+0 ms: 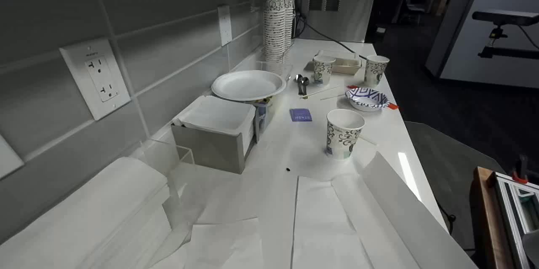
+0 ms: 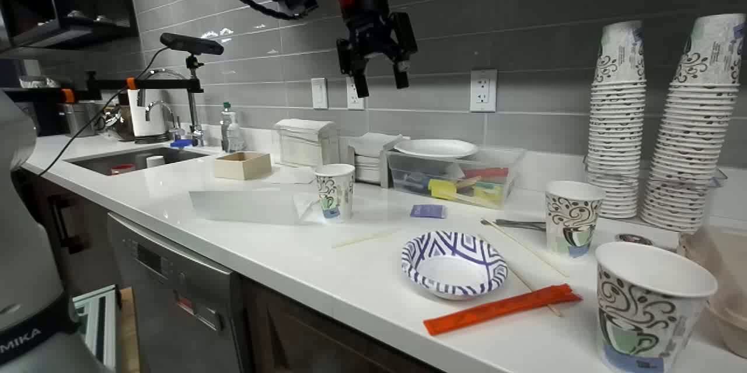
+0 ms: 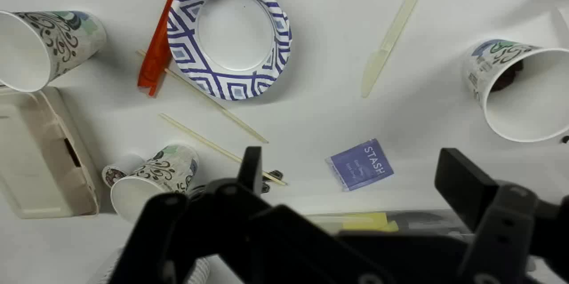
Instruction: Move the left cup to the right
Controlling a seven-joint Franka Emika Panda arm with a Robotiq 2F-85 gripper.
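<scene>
The left cup (image 2: 334,193) is a white tapered paper cup with dark scrolls and a blue-green patch near its base. It stands upright on the counter beside a white folded paper. It also shows in an exterior view (image 1: 342,138) and at the right of the wrist view (image 3: 529,97), where something dark lies inside it. My gripper (image 2: 381,86) is open and empty, high above the counter. In the wrist view, the gripper (image 3: 357,175) has its fingers wide apart over a purple tea packet (image 3: 361,165). The cup lies outside the fingers.
A patterned bowl (image 2: 455,272), an orange packet (image 2: 502,310) and two similar cups (image 2: 575,215) (image 2: 648,314) lie farther right. Tall cup stacks (image 2: 615,128) and a clear bin (image 2: 455,177) stand by the wall. A pale knife (image 3: 391,39) lies between bowl and left cup.
</scene>
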